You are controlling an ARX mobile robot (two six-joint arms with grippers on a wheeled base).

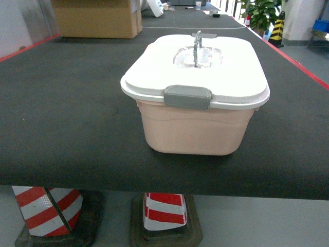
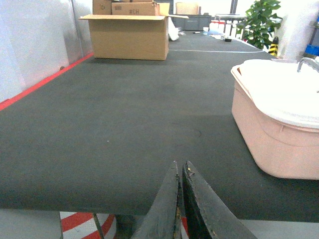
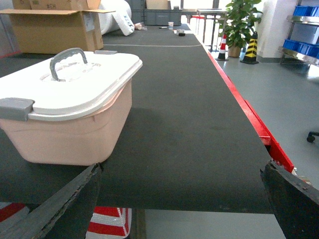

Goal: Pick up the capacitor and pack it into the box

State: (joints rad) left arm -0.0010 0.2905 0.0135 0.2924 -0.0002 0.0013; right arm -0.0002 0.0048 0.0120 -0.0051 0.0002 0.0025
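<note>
The pale pink box [image 1: 193, 128] stands on the black table near its front edge, with its white lid [image 1: 195, 69] on, a grey latch [image 1: 187, 96] at the front and the grey handle [image 1: 197, 47] upright. It also shows at the right of the left wrist view as the box [image 2: 279, 134], and at the left of the right wrist view as the box [image 3: 70, 124]. My left gripper [image 2: 180, 164] is shut with nothing in it, at the table's front edge left of the box. My right gripper [image 3: 182, 169] is open and empty, right of the box. No capacitor is in view.
A brown cardboard carton [image 1: 97, 18] stands at the table's far left. Red-and-white traffic cones [image 1: 164, 211] stand under the table's front edge. A red strip [image 3: 249, 114] runs along the table's right edge. A potted plant [image 3: 239, 22] and blue bins [image 3: 305, 10] lie beyond.
</note>
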